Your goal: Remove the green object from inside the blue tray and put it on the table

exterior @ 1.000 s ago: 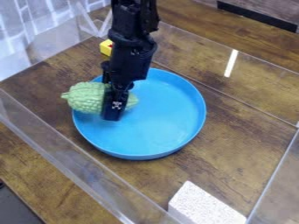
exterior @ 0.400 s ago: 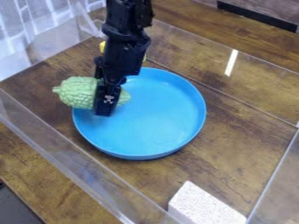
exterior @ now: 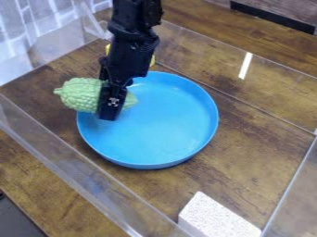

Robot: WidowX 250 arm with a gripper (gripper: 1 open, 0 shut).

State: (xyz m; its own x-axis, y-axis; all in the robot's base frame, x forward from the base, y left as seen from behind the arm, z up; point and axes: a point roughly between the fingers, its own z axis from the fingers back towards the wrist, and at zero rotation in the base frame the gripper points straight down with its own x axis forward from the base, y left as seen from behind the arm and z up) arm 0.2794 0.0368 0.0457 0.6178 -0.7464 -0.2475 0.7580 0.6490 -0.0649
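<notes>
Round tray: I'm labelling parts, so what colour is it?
Bright blue, shown best in the camera view.

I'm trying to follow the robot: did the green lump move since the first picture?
Yes, the green lump moved left and slightly up, farther over the blue tray's left rim.

No lettering, label, brand, number or sign can be read anywhere in the view.
</notes>
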